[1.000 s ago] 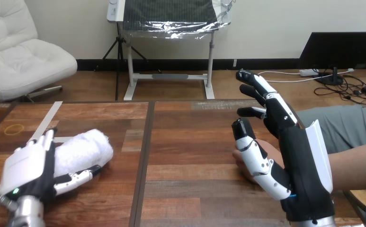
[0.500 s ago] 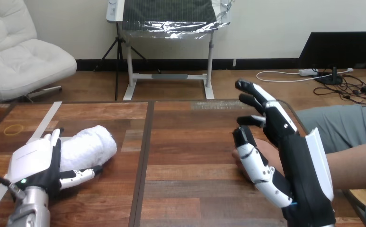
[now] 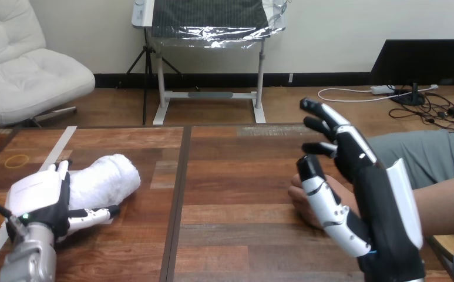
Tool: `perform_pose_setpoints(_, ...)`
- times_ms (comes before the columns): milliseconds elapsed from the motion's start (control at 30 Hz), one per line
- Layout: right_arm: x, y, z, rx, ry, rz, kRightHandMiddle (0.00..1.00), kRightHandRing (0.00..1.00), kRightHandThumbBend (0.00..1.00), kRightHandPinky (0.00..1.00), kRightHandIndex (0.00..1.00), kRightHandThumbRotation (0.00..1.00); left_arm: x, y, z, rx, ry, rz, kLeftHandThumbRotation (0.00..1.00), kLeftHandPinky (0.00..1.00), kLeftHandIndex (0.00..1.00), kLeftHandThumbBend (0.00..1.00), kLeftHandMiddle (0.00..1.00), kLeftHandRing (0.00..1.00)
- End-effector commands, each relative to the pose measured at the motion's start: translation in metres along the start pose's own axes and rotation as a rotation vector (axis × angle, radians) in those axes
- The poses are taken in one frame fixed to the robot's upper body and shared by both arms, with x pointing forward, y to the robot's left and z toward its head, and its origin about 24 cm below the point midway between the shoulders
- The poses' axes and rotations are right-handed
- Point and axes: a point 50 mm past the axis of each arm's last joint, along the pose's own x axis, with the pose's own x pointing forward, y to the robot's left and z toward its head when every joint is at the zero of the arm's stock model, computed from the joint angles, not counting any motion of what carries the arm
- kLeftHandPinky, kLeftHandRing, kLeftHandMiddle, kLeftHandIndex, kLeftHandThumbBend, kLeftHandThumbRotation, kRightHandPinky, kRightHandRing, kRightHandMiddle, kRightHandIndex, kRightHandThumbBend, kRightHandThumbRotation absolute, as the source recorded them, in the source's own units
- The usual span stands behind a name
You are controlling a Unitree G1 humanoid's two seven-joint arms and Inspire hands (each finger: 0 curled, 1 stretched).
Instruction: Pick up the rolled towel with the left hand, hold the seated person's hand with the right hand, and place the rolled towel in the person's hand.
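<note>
Towel (image 3: pixel 104 181): rolled, lying on worktop (image 3: pixel 230 158).
Left hand (image 3: pixel 36 198): fingers wide, against towel.
Right hand (image 3: pixel 383 214): fingers wide, over person's hand (image 3: pixel 298 197).

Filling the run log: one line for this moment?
left hand: open, at towel | right hand: open, beside person's hand | towel: on table

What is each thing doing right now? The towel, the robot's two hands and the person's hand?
rolled towel: rolled up, lying on the table, not lifted.
left hand: open, set against the towel's left end.
right hand: open and spread, close by the person's hand, not curled round it.
person's hand: resting on the table, partly hidden behind the right hand.
</note>
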Motion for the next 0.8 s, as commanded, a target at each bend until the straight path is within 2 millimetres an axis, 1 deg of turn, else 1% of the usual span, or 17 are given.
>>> perform_pose_setpoints(0, 0.0123, -0.0063, 0.0132, -0.018, -0.09, -0.011, 0.91, 0.87, 0.33, 0.73, 0.87, 0.74, 0.006, -0.002, 0.0046, 0.024, 0.001, -0.044, 0.71, 0.92, 1.0, 0.84, 1.0, 0.98)
perform_pose_setpoints(267, 0.0136, -0.0067, 0.015, -0.023, -0.102, -0.004, 0.9, 0.86, 0.34, 0.72, 0.86, 0.75, 0.0093, -0.0032, 0.005, 0.021, 0.005, -0.046, 0.71, 0.92, 0.99, 0.86, 1.0, 0.97)
perform_pose_setpoints(400, 0.0141, -0.0071, 0.0154, -0.023, -0.107, 0.0, 0.9, 0.85, 0.34, 0.72, 0.86, 0.74, 0.0093, -0.0032, 0.0064, 0.016, -0.005, -0.037, 0.69, 0.91, 0.98, 0.85, 0.99, 0.96)
perform_pose_setpoints(767, 0.0146, -0.007, 0.0147, -0.016, -0.1, 0.002, 0.88, 0.84, 0.33, 0.72, 0.85, 0.71, 0.0072, -0.0025, 0.0103, 0.002, -0.047, 0.009, 0.54, 0.86, 0.92, 0.78, 0.94, 0.91)
